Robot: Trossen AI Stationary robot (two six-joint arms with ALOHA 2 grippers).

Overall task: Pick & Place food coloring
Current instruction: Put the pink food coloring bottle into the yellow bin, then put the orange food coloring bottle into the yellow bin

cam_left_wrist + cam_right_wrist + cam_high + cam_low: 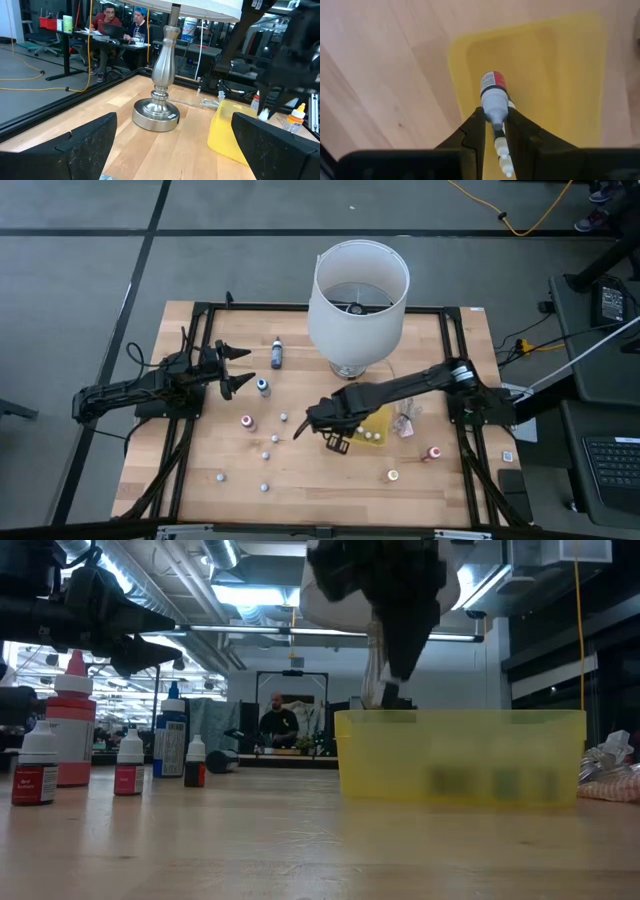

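1. Bottles of food coloring are scattered over the wooden table [200, 500]; one small bottle [494, 100] is pinched in the right gripper [493, 127], whose fingers are closed tightly on its narrow neck end.
2. Judging by the right wrist view, the bottle is carried over the near edge of the yellow tray [555, 75], probably because the tray is where the bottles are meant to be collected; a few small bottles already lie in it in the high view.
3. The held bottle's long axis runs straight out along the gripper's fingers: its base with the red label band points away from the wrist toward the tray, and its white tip points back between the fingers.
4. In the low view the right arm hangs down just behind the tray's front wall, so the bottle appears to be above the tray and not yet resting in it.
5. The left gripper [232, 368] waits at the left side of the table with its fingers spread wide and nothing between them, just beside a blue-topped bottle [263, 387].
6. Other bottles stand upright and well apart on the table, between the left arm and the tray.
7. The lamp [358, 290] stands behind the tray, so the right arm reaches in front of its base.
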